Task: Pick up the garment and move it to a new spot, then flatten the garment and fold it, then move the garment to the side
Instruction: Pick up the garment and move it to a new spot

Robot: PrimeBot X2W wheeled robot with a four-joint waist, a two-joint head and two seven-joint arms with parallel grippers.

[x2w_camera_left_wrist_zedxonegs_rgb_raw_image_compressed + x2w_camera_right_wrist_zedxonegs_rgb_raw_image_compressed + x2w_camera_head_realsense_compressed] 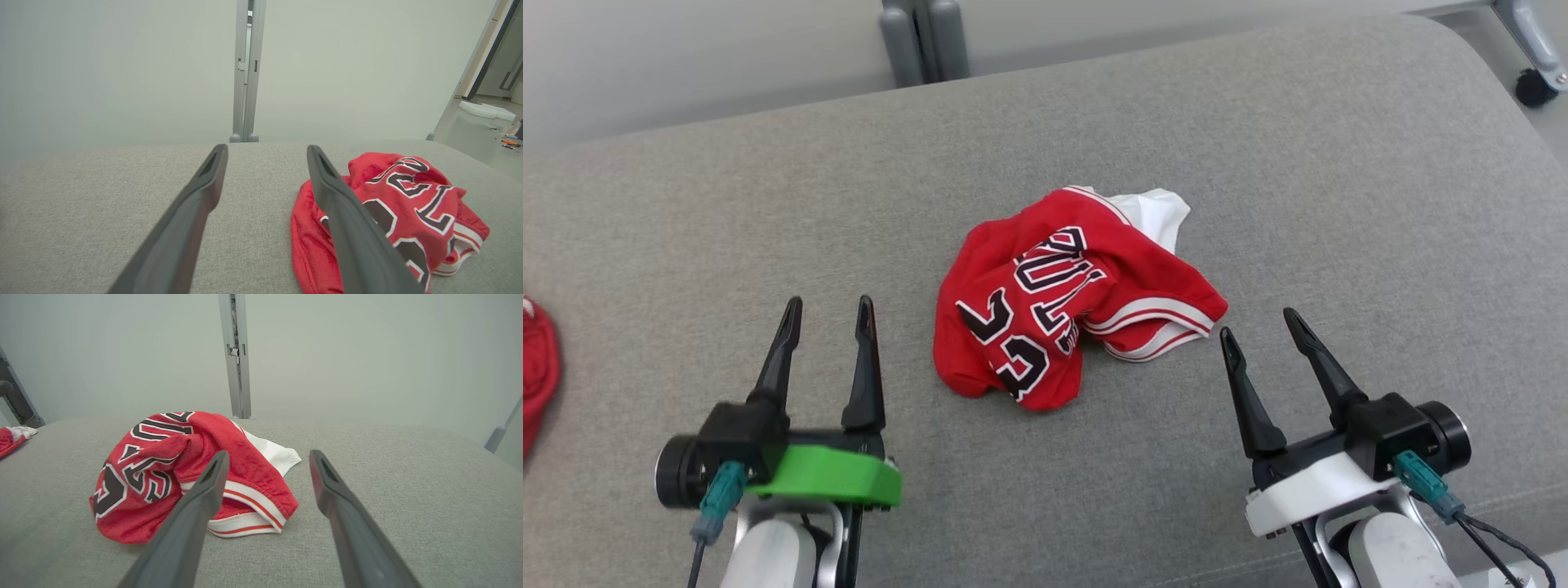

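Where the grey woven surface (1339,204) spreads flat, the garment (1062,302) sits crumpled near its middle. It is soft red fleecy cloth with black, white-edged lettering and striped red-and-white hem bands, and a white panel pokes out on the far side.

Left gripper (830,300): near and left of the heap, apart from it. Long tapered dark fingers spread, nothing between them. Green plastic housing at the base.

Right gripper (1258,322): near and right, tips just beside the striped hem. Fingers spread wide, empty. White housing.

Second red cloth (535,367) at the left edge, well apart. Grey metal post (923,37) stands beyond the surface.
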